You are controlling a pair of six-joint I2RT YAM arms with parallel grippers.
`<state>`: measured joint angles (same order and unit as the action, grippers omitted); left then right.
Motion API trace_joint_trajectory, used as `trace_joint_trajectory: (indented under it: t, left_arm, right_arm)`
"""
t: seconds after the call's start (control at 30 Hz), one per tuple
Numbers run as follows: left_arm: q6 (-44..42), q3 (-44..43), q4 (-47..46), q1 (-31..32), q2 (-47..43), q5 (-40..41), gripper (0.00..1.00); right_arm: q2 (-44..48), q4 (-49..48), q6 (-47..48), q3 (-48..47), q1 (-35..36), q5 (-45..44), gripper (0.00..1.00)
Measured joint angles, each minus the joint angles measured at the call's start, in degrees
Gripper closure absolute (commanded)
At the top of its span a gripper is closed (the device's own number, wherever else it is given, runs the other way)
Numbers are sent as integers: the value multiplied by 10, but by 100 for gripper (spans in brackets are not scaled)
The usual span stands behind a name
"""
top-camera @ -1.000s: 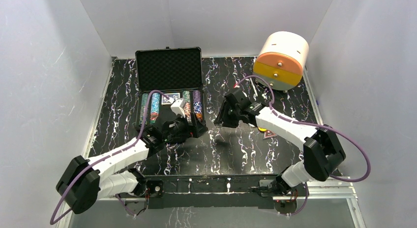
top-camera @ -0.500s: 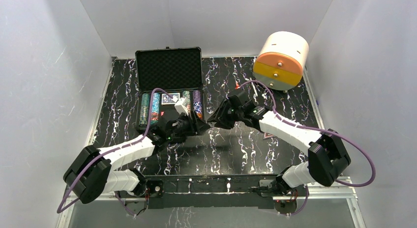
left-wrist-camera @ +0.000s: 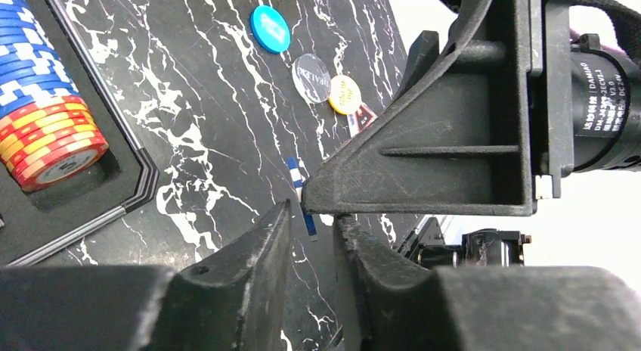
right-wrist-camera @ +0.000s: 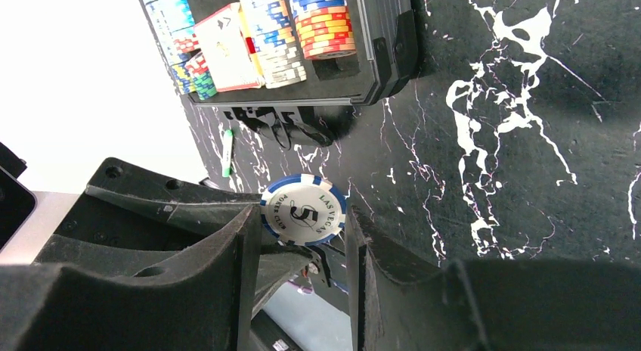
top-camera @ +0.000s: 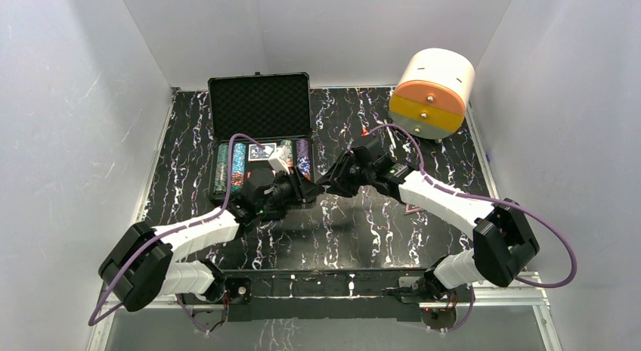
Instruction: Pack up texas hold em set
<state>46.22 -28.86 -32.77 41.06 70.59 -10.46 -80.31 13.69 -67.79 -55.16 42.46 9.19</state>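
The black marbled worktop [top-camera: 363, 230] carries a white-and-orange cylinder [top-camera: 432, 92] at its far right corner. The open black case [top-camera: 260, 107] is at the far left, its foam-lined lid standing upright. Rows of striped poker chips [top-camera: 230, 168] lie on edge in the case's base, with a card deck [top-camera: 262, 150] among them.

Both arms reach inward and meet just off the case's near right corner. There the left gripper [top-camera: 301, 191] and the right gripper [top-camera: 326, 182] are tip to tip above the worktop.

The right gripper's fingers [right-wrist-camera: 355, 245] are clenched across a blue-and-white poker chip [right-wrist-camera: 304, 209] marked "5 LAS VEGAS". In the left wrist view this chip shows edge-on, its lower rim inside the narrow gap of the left gripper's fingers [left-wrist-camera: 261, 245]. Those fingers stand slightly apart, the gap wider than the chip is thick.

Beyond the grippers, a blue button [left-wrist-camera: 270, 29], a clear dealer button [left-wrist-camera: 311, 77] and a yellow button [left-wrist-camera: 345, 94] lie loose on the worktop. The clear and yellow buttons are just beside each other.
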Motion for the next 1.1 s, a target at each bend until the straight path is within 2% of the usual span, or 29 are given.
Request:
trace_joint_trajectory:
  t: [0.07, 0.17, 0.3, 0.4, 0.63, 0.67, 0.83, 0.97, 1.1]
  left_arm:
    - [4, 0, -7, 0, 4, 2, 99]
    - [-4, 0, -5, 0, 10, 10, 100]
    - [-63, -5, 9, 0, 12, 13, 100]
    - [-164, -41, 76, 0, 11, 14, 100]
    - [-467, -171, 259, -3, 17, 35, 100]
    - [-521, -202, 293, -5, 31, 34, 100]
    - [-680, -285, 391, -14, 108, 33, 100]
    - [-755, -313, 437, -28, 165, 40, 100]
    - [-794, -332, 455, -41, 193, 53, 100]
  right_arm:
    - [0, -6, -3, 3, -1, 0, 56]
    - [-1, -5, -6, 3, -2, -5, 39]
    - [-3, 16, 8, 3, -10, -11, 32]
    - [3, 33, 25, 2, -31, -16, 31]
    - [75, 42, 54, 2, -94, -45, 31]
    - [82, 42, 56, 2, -95, -45, 32]
    - [90, 37, 60, 23, -95, -40, 32]
    - [90, 38, 61, 49, -96, -31, 32]
    - [89, 37, 61, 52, -99, -28, 32]
